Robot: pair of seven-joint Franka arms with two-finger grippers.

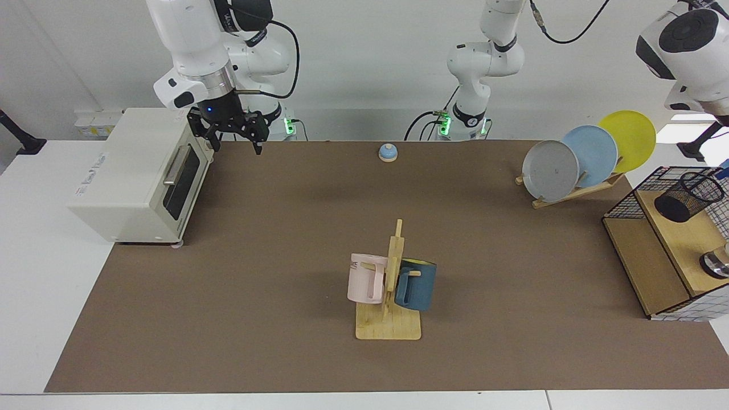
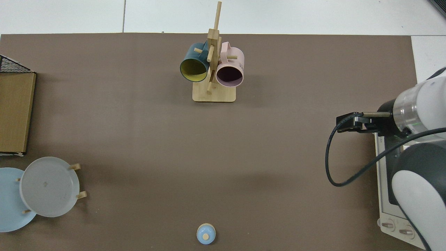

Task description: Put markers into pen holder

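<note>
Right tool (image 1: 230,132) open by the toaster oven (image 1: 139,173), waiting, well apart from pen holder (image 1: 688,196), left tool unseen.

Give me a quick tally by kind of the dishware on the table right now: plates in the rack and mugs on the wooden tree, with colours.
Plates: 3 (grey, light blue, yellow)
Mugs: 2 (pink, dark blue)
Total: 5

Robot lab: 2 Franka arms (image 1: 199,51), bare white walls.
</note>
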